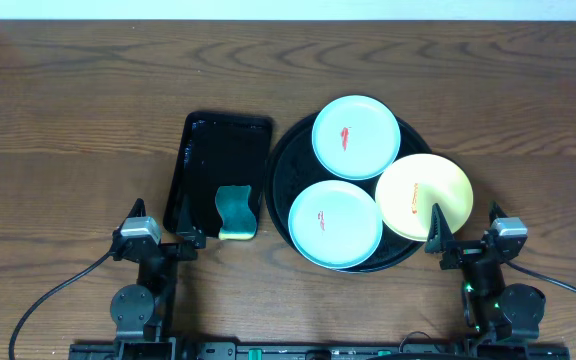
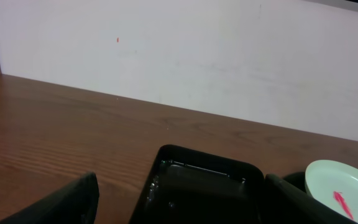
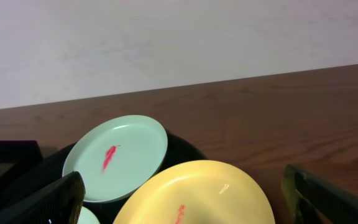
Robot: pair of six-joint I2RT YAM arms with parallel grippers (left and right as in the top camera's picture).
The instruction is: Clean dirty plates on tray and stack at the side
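Wood-grain brown table [image 1: 68,120]: glossy round black tray [image 1: 280,175] holds two pale blue-green plates [image 1: 356,137], one pale yellow plate [image 1: 418,190], all smeared. Left gripper [image 1: 160,226], right gripper [image 1: 465,222]: jaws apart, empty.

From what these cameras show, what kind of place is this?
Probably a robotics test bench, not a kitchen: a wooden table against a white wall, two robot arms at its edge, and smeared plates on a round black tray beside a sponge.

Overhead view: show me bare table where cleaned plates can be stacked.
Free: wood table left of the rectangular tray, the wide strip beyond both trays, and right of the round tray. Crowded: the round tray, filled by three plates; the sponge end of the rectangular tray.
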